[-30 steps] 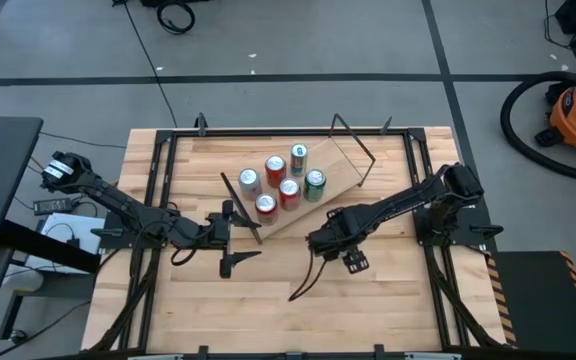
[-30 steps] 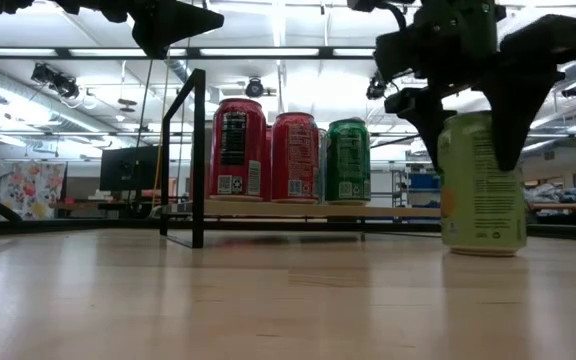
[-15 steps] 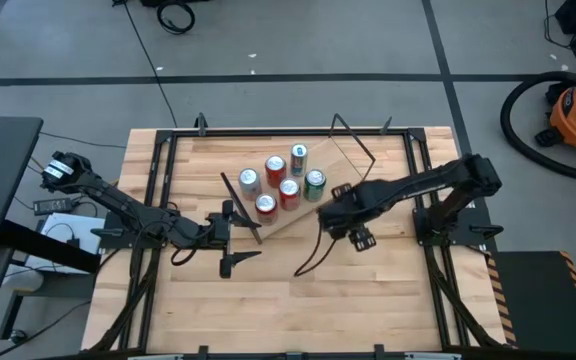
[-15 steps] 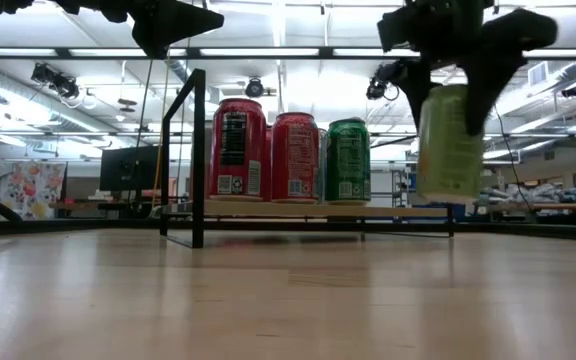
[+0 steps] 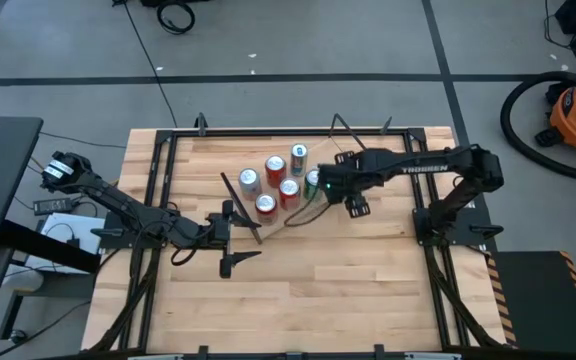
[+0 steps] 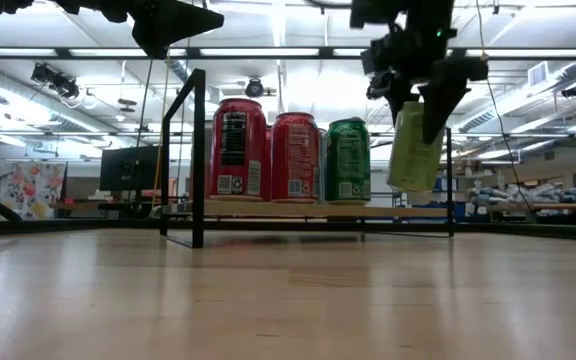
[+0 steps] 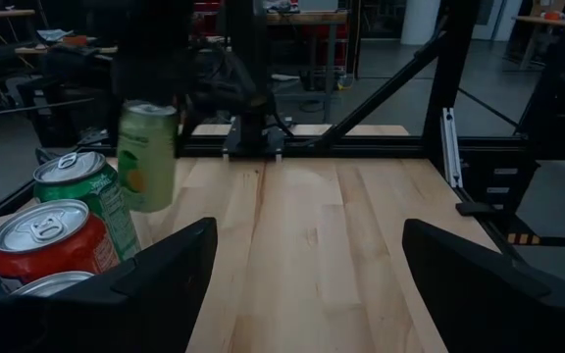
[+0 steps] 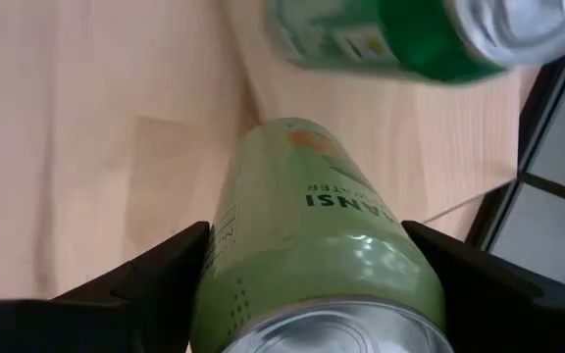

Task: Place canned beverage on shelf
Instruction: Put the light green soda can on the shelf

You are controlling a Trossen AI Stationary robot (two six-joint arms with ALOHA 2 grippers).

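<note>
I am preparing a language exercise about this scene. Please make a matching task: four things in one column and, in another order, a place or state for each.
Things:
1. light green can
2. dark green can
3. left gripper
4. light-wood shelf plank with black rod frames

Places or states:
A. open, holding nothing, waiting over the table
B. carries several upright cans
C. held in the air by the right gripper
D. stands on the plank beside red cans

Pairs: 1-C, 2-D, 3-A, 4-B
</note>
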